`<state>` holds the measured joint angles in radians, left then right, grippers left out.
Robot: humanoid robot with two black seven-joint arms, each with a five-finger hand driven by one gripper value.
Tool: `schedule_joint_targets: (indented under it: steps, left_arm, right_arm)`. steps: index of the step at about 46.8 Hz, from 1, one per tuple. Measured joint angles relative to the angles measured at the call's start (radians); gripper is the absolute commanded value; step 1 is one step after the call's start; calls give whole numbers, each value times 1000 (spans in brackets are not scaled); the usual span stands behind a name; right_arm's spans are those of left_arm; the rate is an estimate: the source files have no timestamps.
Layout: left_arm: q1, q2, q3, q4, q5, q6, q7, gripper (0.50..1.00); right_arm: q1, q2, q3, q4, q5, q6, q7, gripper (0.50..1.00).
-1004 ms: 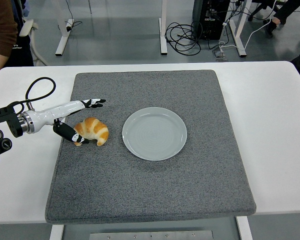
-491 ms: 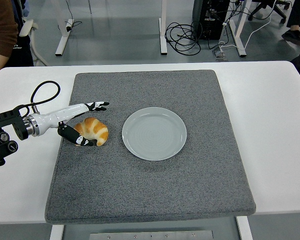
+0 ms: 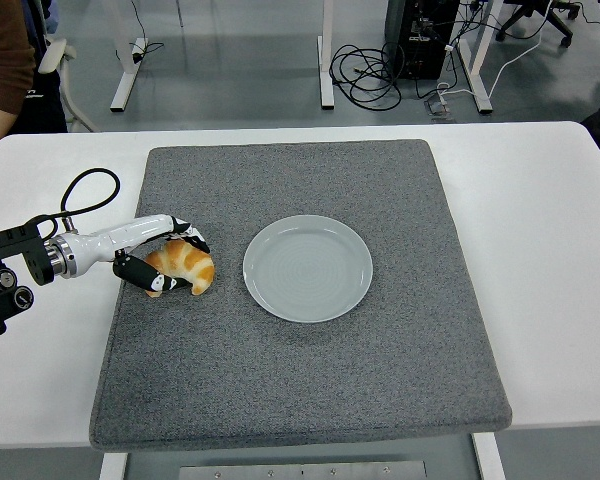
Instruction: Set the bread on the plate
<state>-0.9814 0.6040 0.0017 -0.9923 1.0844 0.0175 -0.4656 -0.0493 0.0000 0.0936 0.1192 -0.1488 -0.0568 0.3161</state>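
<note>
Fingers (image 3: 185, 233) now curl over crosswise bread (image 3: 183, 268).

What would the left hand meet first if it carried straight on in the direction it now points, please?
Most likely the plate: the left hand, closed around the bread, points right along the grey mat, with nothing between.

Lab or office workspace: grey floor (image 3: 240, 60), white desk legs (image 3: 327, 55), coiled black cables (image 3: 372, 75), a computer tower (image 3: 420, 35), and a white tabletop (image 3: 550, 250) carrying a grey mat (image 3: 310, 370).
</note>
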Motion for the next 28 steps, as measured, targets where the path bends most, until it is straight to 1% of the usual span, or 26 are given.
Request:
schedule_joint_targets:
  steps: [14,28]
  left_arm:
    - [-13,6,-6,0,-2,0,-2,500]
    - [-60,10,-5,0,-2,1,-2,500]
  right_arm:
    - [0,0,0,4,0,0,0,1000]
    - [0,0,0,4,0,0,0,1000]
